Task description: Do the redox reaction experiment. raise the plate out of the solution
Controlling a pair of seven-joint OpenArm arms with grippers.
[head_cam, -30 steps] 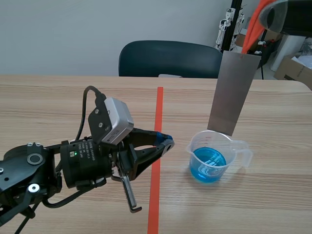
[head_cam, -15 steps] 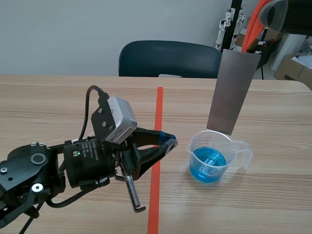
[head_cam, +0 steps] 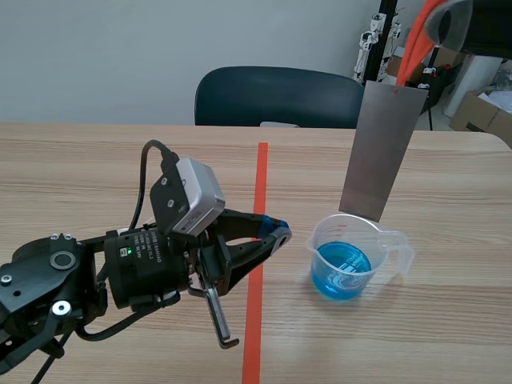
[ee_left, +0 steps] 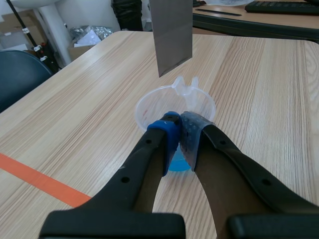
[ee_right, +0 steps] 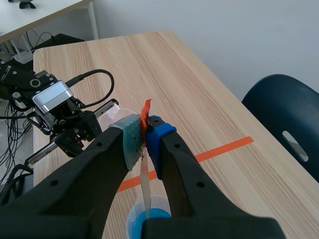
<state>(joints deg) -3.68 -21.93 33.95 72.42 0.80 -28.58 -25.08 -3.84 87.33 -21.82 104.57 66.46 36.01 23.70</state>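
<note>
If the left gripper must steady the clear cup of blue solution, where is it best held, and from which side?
Probably across the cup low on its round body, coming level from the left gripper side: its handle points away and the plate hangs over the rim.

The right tool [ee_right: 144, 130] clamped the orange strip holding the thin plate [ee_right: 144, 186], seen edge-on, between its grey-green and blue pads [ee_right: 130, 139], the strip's end poking up between them. The plate hung straight down toward the beaker [ee_right: 154, 199] of blue solution [ee_right: 137, 221] beneath; whether its end touched the liquid could not be told. The left arm [ee_right: 65, 117] lay on the desk [ee_right: 149, 59] to the left; a dark chair [ee_right: 286, 114] stood at the far edge.
</note>
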